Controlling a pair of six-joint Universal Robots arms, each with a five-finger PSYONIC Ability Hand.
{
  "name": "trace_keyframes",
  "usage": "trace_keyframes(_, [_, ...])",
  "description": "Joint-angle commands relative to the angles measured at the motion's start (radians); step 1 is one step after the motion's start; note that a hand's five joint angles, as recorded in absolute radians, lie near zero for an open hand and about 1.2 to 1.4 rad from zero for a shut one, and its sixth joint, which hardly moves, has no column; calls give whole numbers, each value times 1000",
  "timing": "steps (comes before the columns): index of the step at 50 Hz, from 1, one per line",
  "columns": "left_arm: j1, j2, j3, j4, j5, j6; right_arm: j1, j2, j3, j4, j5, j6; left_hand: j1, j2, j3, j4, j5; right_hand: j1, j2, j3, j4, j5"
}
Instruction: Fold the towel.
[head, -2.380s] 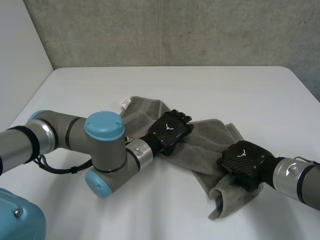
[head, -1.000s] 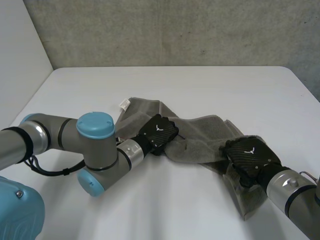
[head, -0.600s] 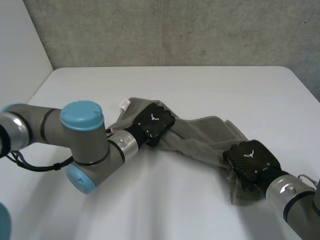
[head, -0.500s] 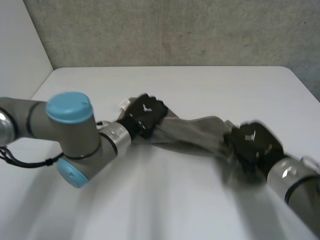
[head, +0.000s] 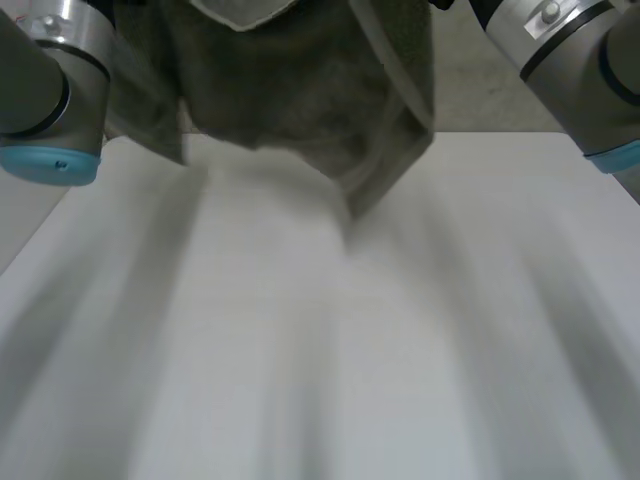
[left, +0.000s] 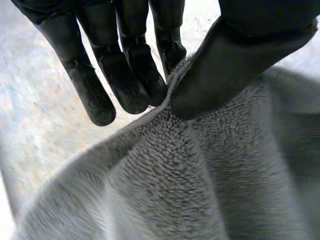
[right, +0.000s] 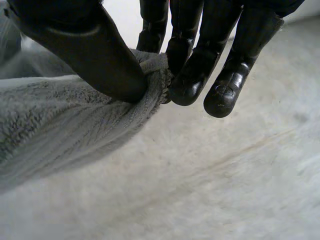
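Both the left robot hand (left: 240, 65) and right robot hand (right: 85, 50) are pinching the towel (head: 300, 90), now hoisting it off the desk (head: 420, 330) for spreading.

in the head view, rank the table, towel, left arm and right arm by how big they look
1. table
2. towel
3. right arm and left arm: about alike. Both are close to the camera and cut off at the edge, so I won't rank them.
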Motion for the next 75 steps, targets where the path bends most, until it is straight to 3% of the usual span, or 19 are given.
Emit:
trace_keyframes(1, [7, 56, -377, 45, 98, -63, 2, 17, 113, 270, 153, 158, 132, 56, 59, 38, 83, 76, 76, 64, 55, 62])
trace_keyframes(5, [70, 57, -600, 64, 125, -6, 7, 71, 159, 532, 220, 126, 132, 56, 59, 38, 83, 76, 76, 64, 55, 62])
trace_keyframes(9, [107, 57, -713, 82, 127, 57, 2, 82, 258, 641, 218, 74, 132, 56, 59, 38, 83, 76, 76, 64, 55, 62])
trace_keyframes(18, [137, 60, -910, 85, 156, 218, -6, 68, 459, 628, 208, -83, 132, 56, 59, 38, 83, 76, 76, 64, 55, 62])
trace_keyframes(20, [133, 62, -912, 85, 162, 227, -6, 65, 481, 596, 211, -106, 132, 56, 59, 38, 83, -259, -258, -270, -279, -272])
trace_keyframes(21, [130, 65, -911, 84, 164, 227, -6, 65, 481, 596, 211, -106, 132, 56, 59, 38, 83, -261, -260, -272, -281, -274])
trace_keyframes(23, [122, 73, -907, 85, 164, 224, -7, 59, 493, 574, 223, -98, 132, 56, 59, 38, 83, -866, -866, -877, -887, -879])
trace_keyframes(26, [105, 85, -904, 85, 162, 224, -7, 48, 507, 571, 224, -89, 132, 56, 59, 38, 83, -963, -962, -974, -983, -976])
trace_keyframes(38, [84, 88, -920, 85, 161, 222, -2, -111, 787, 361, 231, 349, 132, 56, 59, 38, 83, -1013, -1012, -1024, -1033, -1026])
trace_keyframes(46, [84, 88, -918, 82, 158, 221, 11, -144, 953, 202, 309, 501, 132, 56, 59, 38, 83, -998, -997, -1009, -1018, -1011])
trace_keyframes(56, [99, 90, -915, 76, 156, 221, 28, -73, 995, -50, 481, 460, 132, 56, 59, 38, 83, -775, -774, -786, -795, -788])
trace_keyframes(59, [104, 90, -915, 74, 155, 221, 21, -50, 986, -56, 496, 380, 132, 56, 59, 38, 83, -543, -542, -554, -563, -556])
trace_keyframes(61, [105, 90, -915, 74, 155, 221, 14, -59, 984, -56, 487, 341, 132, 56, 59, 38, 83, -120, -119, -131, -140, -133])
trace_keyframes(63, [107, 88, -915, 74, 155, 222, 13, -67, 987, -56, 482, 341, 132, 56, 59, 38, 83, 74, 74, 63, 53, 60])
trace_keyframes(66, [107, 86, -918, 74, 161, 222, 10, -102, 995, -56, 462, 337, 118, 41, 45, 23, 68, 76, 76, 64, 55, 62])
trace_keyframes(68, [108, 86, -920, 74, 162, 222, 1, -128, 999, -53, 449, 333, -255, -332, -328, -350, -305, 76, 76, 64, 55, 62])
trace_keyframes(69, [108, 86, -920, 74, 162, 222, -18, -154, 1007, -49, 427, 333, -258, -334, -331, -352, -307, 76, 76, 64, 55, 62])
trace_keyframes(70, [110, 85, -921, 73, 162, 224, -18, -154, 1007, -49, 427, 333, -545, -622, -618, -640, -595, 76, 76, 64, 55, 62])
trace_keyframes(75, [114, 77, -923, 73, 164, 230, -100, -239, 1071, -38, 312, 322, -733, -810, -806, -828, -783, 76, 76, 64, 55, 62])
